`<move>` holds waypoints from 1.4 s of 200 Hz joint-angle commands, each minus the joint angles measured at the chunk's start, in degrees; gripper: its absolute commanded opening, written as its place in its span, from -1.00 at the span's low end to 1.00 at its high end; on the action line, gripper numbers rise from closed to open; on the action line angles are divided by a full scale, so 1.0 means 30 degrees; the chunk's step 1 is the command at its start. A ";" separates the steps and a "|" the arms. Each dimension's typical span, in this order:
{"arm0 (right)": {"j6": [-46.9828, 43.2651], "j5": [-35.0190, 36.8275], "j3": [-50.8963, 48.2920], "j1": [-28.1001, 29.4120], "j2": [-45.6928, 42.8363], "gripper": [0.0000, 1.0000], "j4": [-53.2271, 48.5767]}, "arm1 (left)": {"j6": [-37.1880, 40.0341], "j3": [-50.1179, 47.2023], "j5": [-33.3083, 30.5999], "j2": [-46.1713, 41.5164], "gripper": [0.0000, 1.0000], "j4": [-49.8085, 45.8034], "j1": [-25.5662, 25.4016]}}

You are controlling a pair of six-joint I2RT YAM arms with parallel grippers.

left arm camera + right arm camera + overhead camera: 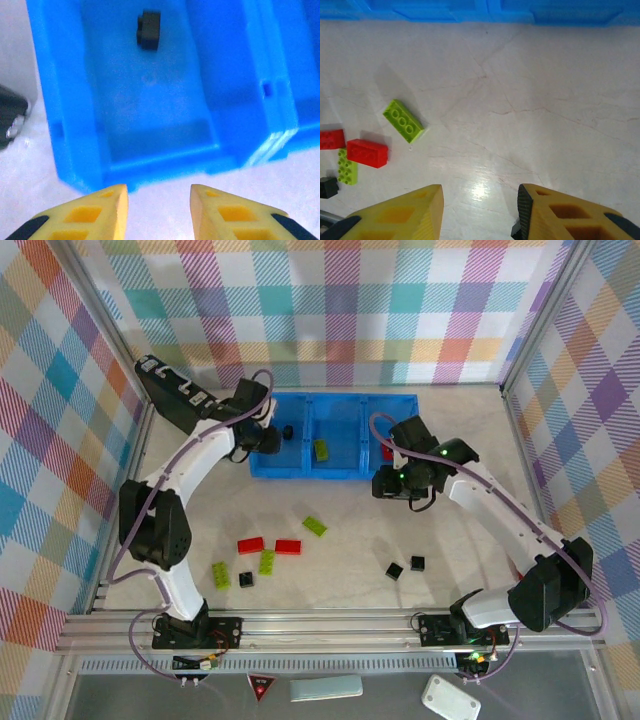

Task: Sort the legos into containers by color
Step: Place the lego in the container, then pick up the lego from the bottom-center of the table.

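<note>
A black case (170, 395) with metal clasps lies at the far left of the pale table (470, 430), just left of the left gripper (157, 190). This gripper points at the near-left corner of the blue tray (65, 125). Its yellow fingers (107, 205) stand a little apart, with bare table in the gap and nothing held. Straight ahead of it, beyond the tray's near wall, is the left compartment (150, 115), where one black brick (149, 30) rests toward the far end. To this gripper's right, the middle compartment (335, 425) holds a lime-green brick (322, 449), and the right compartment (400, 420) holds a red brick (386, 452). The right gripper (480, 187) hangs over bare table just in front of that right compartment, its jaws also partly open and empty. Ahead and to its left lies a tilted green brick (403, 120). Farther left sit a second red brick (366, 152), a small green brick (346, 166) just beside it, a third red brick (331, 139) and a black square brick (327, 186). In the overhead view another green brick (220, 574) lies beyond these. Two black bricks (394, 570) lie close together behind the right gripper, toward the arm bases.
</note>
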 commanded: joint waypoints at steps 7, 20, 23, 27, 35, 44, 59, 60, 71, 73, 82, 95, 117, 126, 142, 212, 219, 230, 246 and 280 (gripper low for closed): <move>0.0522 0.0135 -0.0995 -0.0097 -0.0655 -0.09 0.0116 | 0.0259 -0.1575 0.0768 -0.2356 -0.23 -0.1211 0.0205; 0.0672 0.0200 -0.1491 -0.0111 -0.0750 -0.08 0.0097 | 0.0283 -0.2519 0.0524 -0.3303 -0.22 -0.1413 0.0205; 0.0697 0.0194 -0.1628 -0.0098 -0.0768 -0.08 0.0129 | 0.0315 -0.2686 0.0468 -0.3524 -0.22 -0.1466 0.0205; 0.0748 0.0215 -0.1783 -0.0097 -0.0835 -0.08 0.0126 | 0.0355 -0.2920 0.0398 -0.3762 -0.22 -0.1526 0.0205; 0.0822 0.0295 -0.2154 -0.0097 -0.0929 -0.08 0.0151 | 0.0501 -0.3397 0.0307 -0.4318 -0.22 -0.1631 0.0234; 0.0978 0.0281 -0.2546 -0.0110 -0.1034 -0.08 0.0233 | 0.0695 -0.3833 0.0147 -0.4794 -0.22 -0.1768 0.0263; 0.1271 0.0160 -0.3162 -0.0097 -0.1137 -0.08 0.0348 | 0.1146 -0.4361 -0.0109 -0.5373 -0.21 -0.1930 0.0351; 0.1312 0.0148 -0.3210 -0.0097 -0.1123 -0.08 0.0358 | 0.1197 -0.4380 -0.0126 -0.5418 -0.21 -0.1932 0.0351; 0.1523 -0.0042 -0.3617 -0.0097 -0.1139 -0.08 0.0477 | 0.1672 -0.4761 -0.0301 -0.5786 -0.20 -0.1827 0.0381; 0.1549 -0.0085 -0.3678 -0.0097 -0.1139 -0.08 0.0505 | 0.1735 -0.4798 -0.0358 -0.5845 -0.20 -0.1797 0.0396; 0.1733 -0.0265 -0.3990 -0.0097 -0.1138 -0.08 0.0542 | 0.2066 -0.5037 -0.0557 -0.6105 -0.20 -0.1632 0.0410; 0.1999 -0.0391 -0.4393 -0.0068 -0.1163 -0.09 0.0501 | 0.2435 -0.5325 -0.0643 -0.6437 -0.20 -0.1319 0.0439; 0.2893 -0.0435 -0.5179 0.0031 -0.1499 -0.10 0.0412 | 0.2581 -0.5923 -0.0370 -0.6918 -0.20 -0.0494 0.0440; 0.3425 -0.0367 -0.5592 0.0176 -0.1707 -0.09 0.0407 | 0.2623 -0.6269 -0.0269 -0.7138 -0.20 -0.0070 0.0440; 0.4489 -0.0319 -0.6260 0.0477 -0.2055 -0.06 0.0510 | 0.2726 -0.6836 -0.0260 -0.7363 -0.19 0.0581 0.0440; 1.0668 0.1136 -0.8909 0.2801 -0.3407 0.02 0.0573 | 0.2977 -0.7974 0.0735 -0.7490 -0.19 0.1992 0.1050; 1.1343 0.1243 -0.9205 0.3065 -0.3474 0.03 0.0622 | 0.2978 -0.7947 0.0708 -0.7471 -0.19 0.1948 0.1055; 1.2247 0.1328 -0.9663 0.3390 -0.3512 0.06 0.0795 | 0.2977 -0.7960 0.0693 -0.7456 -0.19 0.1919 0.1055; 1.3184 0.1158 -1.0215 0.3688 -0.3486 0.08 0.1237 | 0.2977 -0.8004 0.0678 -0.7460 -0.19 0.1962 0.1055; 1.4319 0.0783 -1.0874 0.3968 -0.3170 0.17 0.2118 | 0.2977 -0.7974 0.0722 -0.7339 -0.19 0.1873 0.1055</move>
